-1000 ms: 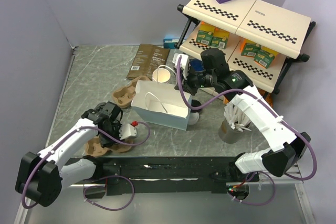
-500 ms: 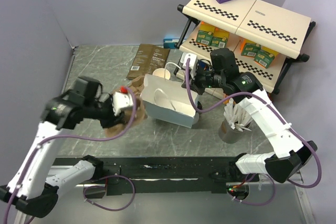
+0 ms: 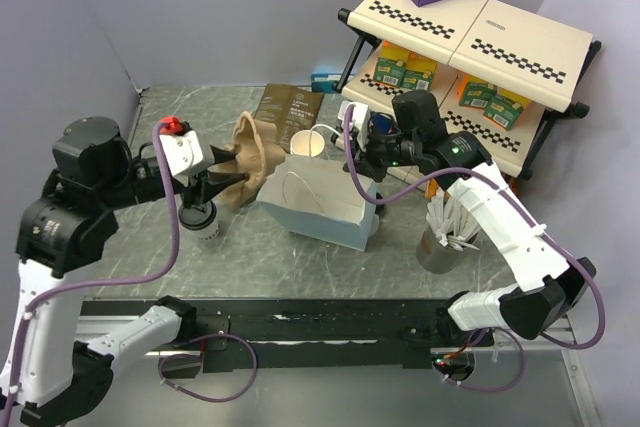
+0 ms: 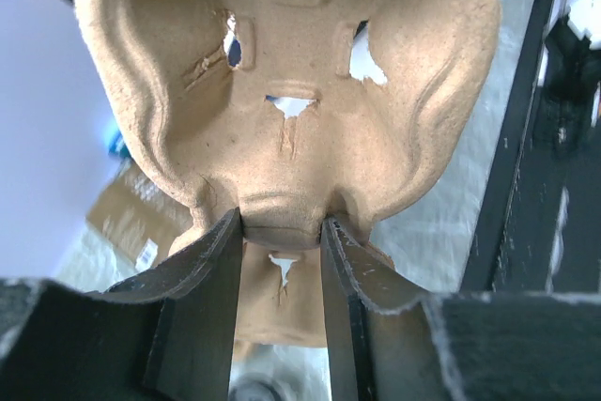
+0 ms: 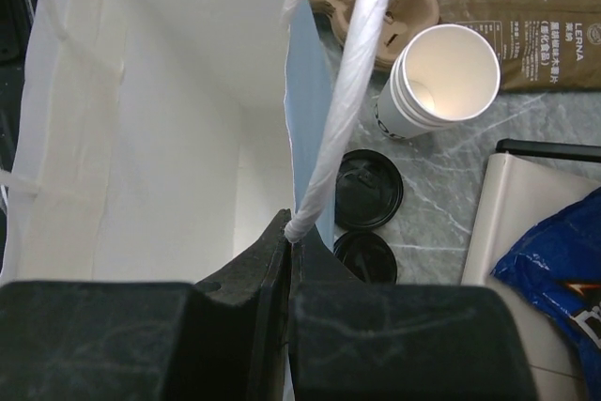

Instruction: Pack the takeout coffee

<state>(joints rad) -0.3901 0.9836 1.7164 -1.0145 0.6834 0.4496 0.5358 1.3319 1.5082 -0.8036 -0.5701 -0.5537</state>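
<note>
**Lidded cup** [image 3: 204, 223]: stands upright on the surface [image 3: 200, 112], left of the white paper bag [image 3: 320, 217] and apart from it. It is not yet packed. A stack of open cups [image 5: 441, 77] and two loose black lids [image 5: 369, 190] sit close beside the bag, outside it.

**Pulp carrier** [image 4: 282, 63]: held clear of the surface, tipped on edge, just left of the bag's mouth. The left hand [image 4: 282, 251] grips it by the ridge in its middle, both fingers on the same face. Judgement: the carrier is meant to go into the bag first as a seat for the cup.

**Bag handle** [image 5: 352, 72]: the right hand [image 5: 288, 241] is pinched shut on it. This probably steadies the bag and keeps its mouth open.

**Arm pose:** the left arm is raised high, with its forearm reaching across toward the bag. The right arm is bent at the elbow and comes in from the bag's right, with the wrist angled down over the far rim.
</note>
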